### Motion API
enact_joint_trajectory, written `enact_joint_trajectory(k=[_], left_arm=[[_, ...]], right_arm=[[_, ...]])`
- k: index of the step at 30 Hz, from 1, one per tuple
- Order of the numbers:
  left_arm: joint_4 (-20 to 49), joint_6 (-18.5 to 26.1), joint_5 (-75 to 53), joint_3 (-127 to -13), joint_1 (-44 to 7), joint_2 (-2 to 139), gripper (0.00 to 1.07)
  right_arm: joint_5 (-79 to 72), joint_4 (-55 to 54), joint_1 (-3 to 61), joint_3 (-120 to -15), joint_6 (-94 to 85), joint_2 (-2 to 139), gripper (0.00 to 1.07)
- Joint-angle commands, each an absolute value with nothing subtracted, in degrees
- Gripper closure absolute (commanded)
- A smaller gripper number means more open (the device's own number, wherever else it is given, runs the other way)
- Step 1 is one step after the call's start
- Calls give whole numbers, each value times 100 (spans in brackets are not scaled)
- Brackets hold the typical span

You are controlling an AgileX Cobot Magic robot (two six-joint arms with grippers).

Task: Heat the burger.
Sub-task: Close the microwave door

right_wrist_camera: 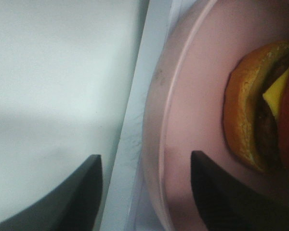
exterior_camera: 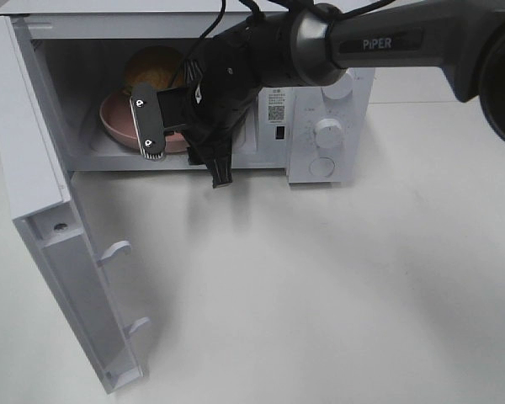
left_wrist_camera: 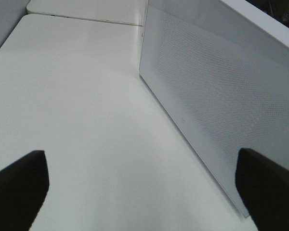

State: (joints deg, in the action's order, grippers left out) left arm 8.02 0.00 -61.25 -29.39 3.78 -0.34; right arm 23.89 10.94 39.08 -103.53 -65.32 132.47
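the right arm [exterior_camera: 387, 38], reaching across the front of the microwave [exterior_camera: 320, 109], is hiding much of the cavity. only the top of the burger [exterior_camera: 154, 69] and a curve of the pink plate [exterior_camera: 116, 118] are showing inside the microwave, behind the right pincer [exterior_camera: 185, 150]. the burger is sitting on that plate, inside the microwave. in the right wrist view the frame edge is cutting the burger off. the right pincer is standing spread there, one dark finger [right_wrist_camera: 86, 202] outside the plate's rim and the other over the plate; whether either is touching the rim is hard to tell. the left pincer [left_wrist_camera: 142, 192] is showing only as two dark fingertips, spread wide, hovering beside the microwave's open door [left_wrist_camera: 207, 96].

the bun is looking glossy and golden-brown, with yellow, red and dark layers at its side. the plate is looking round, smooth and matte pink, with a raised rim. the microwave is showing as a white box with round knobs [exterior_camera: 326, 132] on its front panel. its door is standing fully open, and the door panel is carrying a fine dotted mesh.

the microwave is standing on a plain white desk [exterior_camera: 320, 295], smooth and faintly shadowed in front of the microwave.
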Motion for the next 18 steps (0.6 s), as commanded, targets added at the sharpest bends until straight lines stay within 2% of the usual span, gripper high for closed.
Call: enact_joint_trajectory(k=[1, 2, 3, 4, 7, 18], left_arm=[[802, 0, -6079, -2939, 407, -126, 9], [802, 0, -6079, -2939, 407, -126, 9], [802, 0, -6079, -2939, 407, -126, 9], [808, 0, -6079, -2939, 407, -126, 9], [808, 0, -6079, -2939, 407, -126, 9], [808, 0, -6079, -2939, 407, -126, 9]], right_arm=[[2286, 1117, 3896, -10193, -6440, 13069, 44], [2269, 1123, 3896, -10090, -6417, 13012, 38], [2269, 1123, 3896, -10090, -6417, 13012, 38], [2194, 1117, 3896, -9952, -6417, 12943, 32], [1988, 1117, 3896, -9694, -6411, 12783, 28], [1404, 1117, 3896, -8818, -6394, 12250, 30]])
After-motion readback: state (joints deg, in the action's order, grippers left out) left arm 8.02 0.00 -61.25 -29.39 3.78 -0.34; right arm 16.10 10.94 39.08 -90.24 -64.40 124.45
